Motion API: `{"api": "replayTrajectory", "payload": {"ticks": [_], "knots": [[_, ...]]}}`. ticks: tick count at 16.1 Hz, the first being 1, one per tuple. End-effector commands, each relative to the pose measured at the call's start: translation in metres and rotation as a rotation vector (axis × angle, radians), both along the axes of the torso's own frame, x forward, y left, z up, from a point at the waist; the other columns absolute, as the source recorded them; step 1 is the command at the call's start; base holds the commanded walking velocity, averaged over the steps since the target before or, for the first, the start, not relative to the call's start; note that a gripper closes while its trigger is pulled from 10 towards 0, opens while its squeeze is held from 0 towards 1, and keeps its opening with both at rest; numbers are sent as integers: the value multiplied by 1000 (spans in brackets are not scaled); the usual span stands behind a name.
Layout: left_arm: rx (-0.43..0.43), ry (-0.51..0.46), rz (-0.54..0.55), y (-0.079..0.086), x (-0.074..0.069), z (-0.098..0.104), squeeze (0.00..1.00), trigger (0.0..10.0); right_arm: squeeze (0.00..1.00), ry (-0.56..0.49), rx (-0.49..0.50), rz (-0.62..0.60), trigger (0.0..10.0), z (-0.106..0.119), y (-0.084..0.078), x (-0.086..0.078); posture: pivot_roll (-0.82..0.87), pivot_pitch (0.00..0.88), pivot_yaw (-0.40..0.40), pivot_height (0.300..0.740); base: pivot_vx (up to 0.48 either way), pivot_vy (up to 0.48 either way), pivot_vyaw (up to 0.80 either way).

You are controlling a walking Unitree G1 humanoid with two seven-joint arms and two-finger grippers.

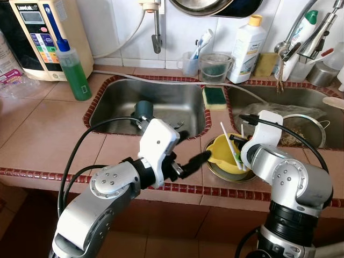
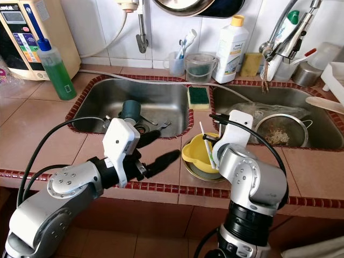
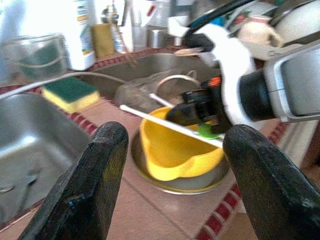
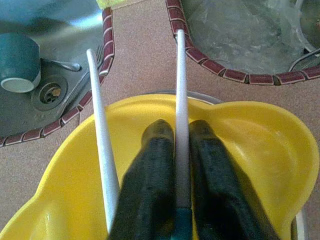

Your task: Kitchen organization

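A yellow bowl (image 1: 219, 154) sits in a shallow metal plate (image 1: 226, 175) on the tiled counter between the two sinks. Two white chopsticks lean out of the bowl. My right gripper (image 4: 175, 131) reaches down into the bowl and is shut on one white chopstick (image 4: 179, 75) with a green end. The other chopstick (image 4: 99, 120) is joined to the held one. My left gripper (image 1: 194, 145) hovers open just left of the bowl, its fingers (image 3: 95, 170) spread wide and pointing at the bowl (image 3: 170, 150).
The left sink (image 1: 113, 107) holds a teal cup (image 1: 144, 109) and a fork. A strainer (image 1: 301, 131) lies in the right sink. A green sponge (image 1: 214, 97) sits on the divider. A green soap bottle (image 1: 72, 70) and white detergent bottle (image 1: 246, 48) stand behind.
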State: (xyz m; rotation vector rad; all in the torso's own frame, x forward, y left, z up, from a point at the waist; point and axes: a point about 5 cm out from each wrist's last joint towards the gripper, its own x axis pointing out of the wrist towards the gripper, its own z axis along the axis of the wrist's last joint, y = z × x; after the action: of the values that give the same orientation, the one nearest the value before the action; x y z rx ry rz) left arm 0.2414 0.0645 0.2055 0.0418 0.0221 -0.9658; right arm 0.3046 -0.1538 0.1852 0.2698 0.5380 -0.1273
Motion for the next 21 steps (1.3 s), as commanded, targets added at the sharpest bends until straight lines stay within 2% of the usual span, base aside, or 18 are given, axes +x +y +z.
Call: {"api": "replayTrajectory", "payload": {"ticks": [1,8,9,11,13,14,15,16,17,19,20,21], "knots": [[13,0,-10,-2,-3,-1,0,10000,0,1,5,12,0,3,2,1,-179,61,17,740,0,0,0],[4,4,-4,-1,-1,1,0,10000,0,-18,13,24,0,8,4,3,-178,50,12,740,0,0,0],[-2,5,-3,-2,0,2,0,10000,0,-47,17,28,0,14,4,4,-179,50,13,740,0,0,0],[-13,7,5,-1,1,3,0,10000,0,-153,61,48,0,42,4,7,-179,49,14,740,0,0,0],[-17,7,11,0,2,3,0,10000,0,-202,75,60,0,55,2,9,-179,47,15,740,0,0,0],[-37,1,33,4,7,6,0,10000,0,-270,79,65,0,69,1,12,-181,44,16,740,0,0,0],[-63,2,59,6,12,9,0,10000,0,-309,74,62,1569,76,0,15,-181,41,17,740,0,0,0],[-78,-2,81,8,16,11,0,10000,0,-323,76,58,4745,79,-1,17,-182,38,19,740,0,0,0],[-104,-3,130,12,24,13,0,10000,0,-353,64,44,9961,84,-4,20,-182,36,17,740,0,0,0],[-172,-24,237,23,47,22,0,10000,0,-479,8,42,10000,92,-6,33,-173,24,12,740,0,0,0],[-162,-23,281,26,56,23,0,10000,0,-504,33,53,10000,91,-3,36,-171,22,11,740,0,0,0],[-115,-35,341,30,69,19,0,10000,0,-575,11,70,10000,92,1,40,-163,19,7,740,0,0,0]]}}
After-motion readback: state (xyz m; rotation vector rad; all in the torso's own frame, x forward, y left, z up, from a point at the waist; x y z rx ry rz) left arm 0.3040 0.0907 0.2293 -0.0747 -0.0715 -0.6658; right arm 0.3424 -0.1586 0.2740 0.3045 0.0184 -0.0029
